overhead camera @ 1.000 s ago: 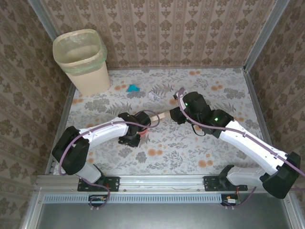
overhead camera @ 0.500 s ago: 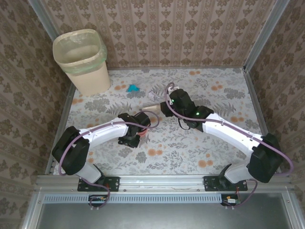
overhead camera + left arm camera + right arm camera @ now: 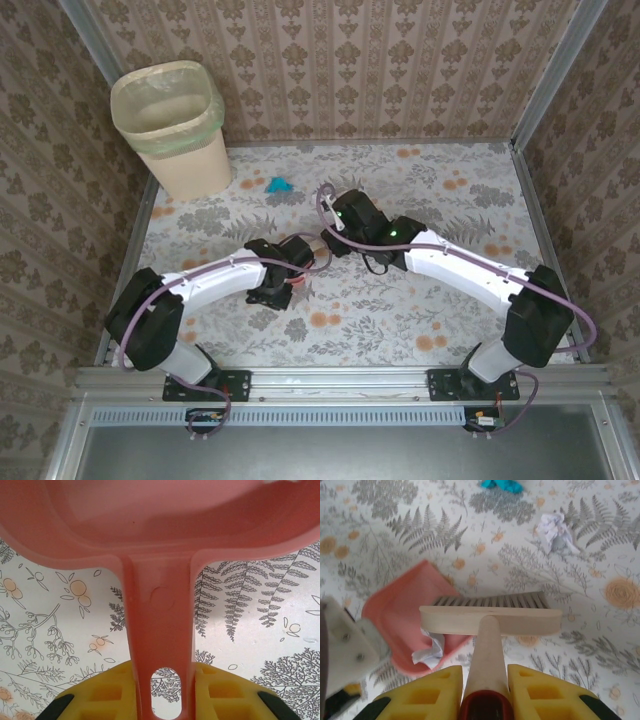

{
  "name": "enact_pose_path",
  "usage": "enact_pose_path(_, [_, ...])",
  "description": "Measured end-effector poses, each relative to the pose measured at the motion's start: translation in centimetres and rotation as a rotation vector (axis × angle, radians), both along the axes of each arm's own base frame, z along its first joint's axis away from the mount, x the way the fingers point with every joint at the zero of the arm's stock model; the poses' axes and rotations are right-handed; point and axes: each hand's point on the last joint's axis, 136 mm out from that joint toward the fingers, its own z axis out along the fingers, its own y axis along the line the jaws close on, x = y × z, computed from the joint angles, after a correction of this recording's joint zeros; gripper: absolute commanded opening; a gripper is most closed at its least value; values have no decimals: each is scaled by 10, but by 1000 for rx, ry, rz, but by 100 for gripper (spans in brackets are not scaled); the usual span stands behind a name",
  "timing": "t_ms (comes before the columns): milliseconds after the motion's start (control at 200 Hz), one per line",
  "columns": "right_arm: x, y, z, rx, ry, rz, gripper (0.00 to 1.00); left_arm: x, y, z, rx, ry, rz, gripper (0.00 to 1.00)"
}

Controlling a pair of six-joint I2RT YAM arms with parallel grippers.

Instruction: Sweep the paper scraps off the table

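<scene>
Brown damask walls (image 3: 400, 70) close in a worktop (image 3: 480, 190) whose white cloth carries grey ferns and orange flowers, and we take the pink dustpan (image 3: 405, 610) near its middle as our marker. We see the left fingers (image 3: 107, 695) pinching the dustpan's narrow handle from both sides, their yellow faces tight against the pink plastic, with the scoop spreading out ahead of them over the cloth. We see the right fingers (image 3: 432, 692) pressed onto the pale wooden handle of a brush (image 3: 490, 621). Its head lies crosswise at the dustpan's edge and overlaps it, with the bristles pointing away from the wrist; we cannot tell whether the bristles touch the cloth. One white crumpled scrap (image 3: 431, 651) of paper sits inside the dustpan, near its rim and just beside the brush handle. A white and lilac scrap (image 3: 556, 527) lies on the cloth beyond the dustpan, past the brush head and apart from it. A teal scrap (image 3: 279, 184) lies farther beyond the dustpan, toward the back wall. A cream bin (image 3: 170, 125) with a pale green liner stands in the far left corner, well apart from the dustpan.
</scene>
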Motion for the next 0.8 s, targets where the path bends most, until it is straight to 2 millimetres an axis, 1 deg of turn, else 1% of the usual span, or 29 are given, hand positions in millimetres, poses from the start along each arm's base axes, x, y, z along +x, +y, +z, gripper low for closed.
enact_pose_path(90, [-12, -6, 10, 10, 4, 21, 0, 1, 0, -1, -3, -12, -2, 0])
enact_pose_path(180, [-22, -14, 24, 29, -6, 28, 0, 1, -2, -2, -14, -28, -10, 0])
enact_pose_path(310, [-25, -23, 41, 59, -34, 4, 0, 2, -8, 0, -31, -53, -29, 0])
enact_pose_path(445, [-20, -30, 41, 56, -35, -44, 0, 2, -15, 2, -45, -70, -48, 0])
enact_pose_path(555, [-15, -41, 40, 57, -34, -97, 0, 1, -18, 5, -49, -85, -64, 0])
enact_pose_path(640, [-15, -53, 40, 76, -45, -140, 0, 0, -20, 8, -57, -97, -75, 0])
enact_pose_path(715, [-19, -69, 45, 107, -71, -180, 0, 0, -22, 12, -69, -109, -83, 0])
enact_pose_path(800, [-26, -90, 62, 173, -132, -236, 0, 0, -24, 19, -90, -127, -86, 0])
